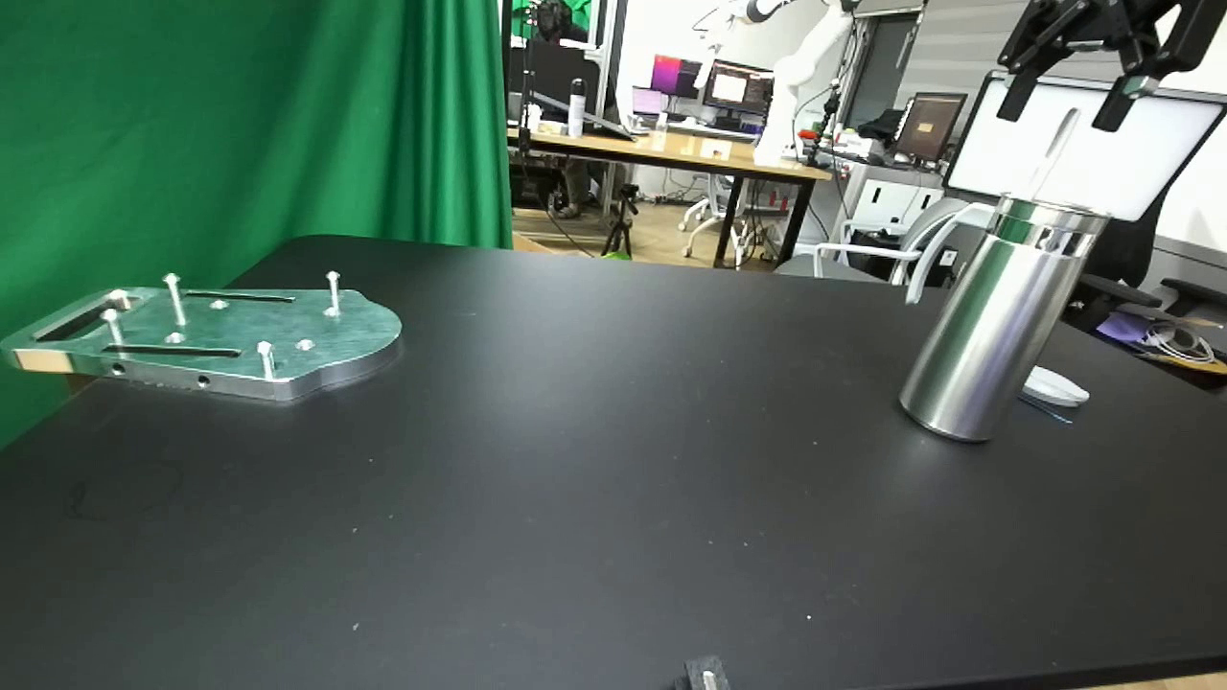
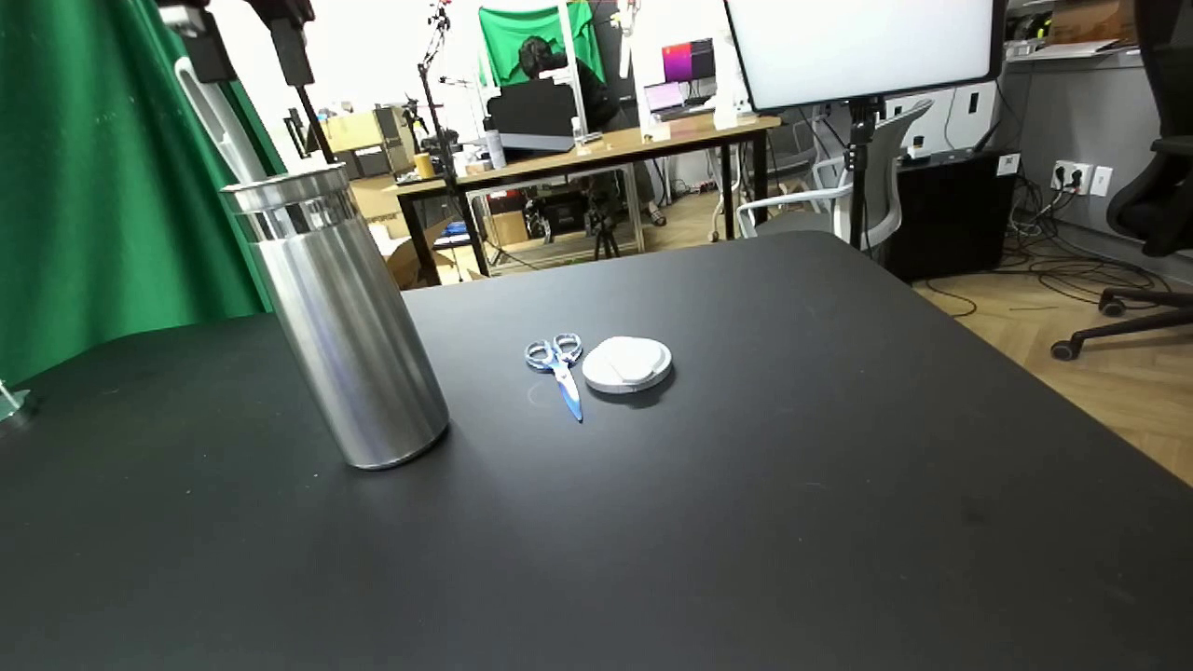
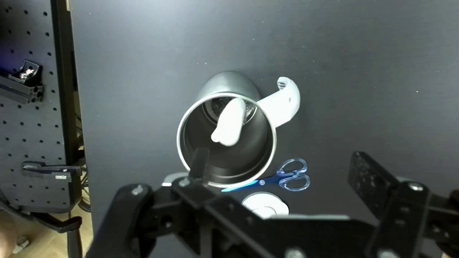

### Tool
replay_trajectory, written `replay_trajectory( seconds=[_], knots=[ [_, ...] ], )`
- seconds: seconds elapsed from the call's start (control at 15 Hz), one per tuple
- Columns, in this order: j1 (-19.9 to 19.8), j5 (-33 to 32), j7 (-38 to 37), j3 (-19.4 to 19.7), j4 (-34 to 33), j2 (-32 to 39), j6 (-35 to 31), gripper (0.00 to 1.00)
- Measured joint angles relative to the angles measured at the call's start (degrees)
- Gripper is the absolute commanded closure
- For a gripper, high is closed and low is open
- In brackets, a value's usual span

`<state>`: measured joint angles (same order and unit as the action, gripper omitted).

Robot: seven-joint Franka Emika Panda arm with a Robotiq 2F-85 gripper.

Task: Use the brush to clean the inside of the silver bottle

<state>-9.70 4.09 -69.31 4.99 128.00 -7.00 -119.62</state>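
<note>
Brush (image 3: 230, 121) partly in silver bottle (image 2: 347, 326)

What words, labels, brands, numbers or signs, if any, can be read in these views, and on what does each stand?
None can be read with certainty.
Cardboard box in an exterior view: lettering, too small to read surely.
Desk monitor: screen contents too small to read.
White label on the black cabinet: too small.
Silver bottle and brush: no text visible.
</note>
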Motion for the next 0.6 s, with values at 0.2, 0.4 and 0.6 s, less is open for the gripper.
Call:
replay_trajectory(
  seconds=[0.2,0.4,0.6],
  knots=[
    [-0.1,-1.9,-2.5,0.0,0.0,-0.2,1.0,0.00],
    [-0.2,-2.9,-5.7,0.0,0.4,-0.7,1.2,0.00],
    [-0.2,-2.9,-6.7,0.0,0.9,-1.3,1.2,0.00]
  ],
)
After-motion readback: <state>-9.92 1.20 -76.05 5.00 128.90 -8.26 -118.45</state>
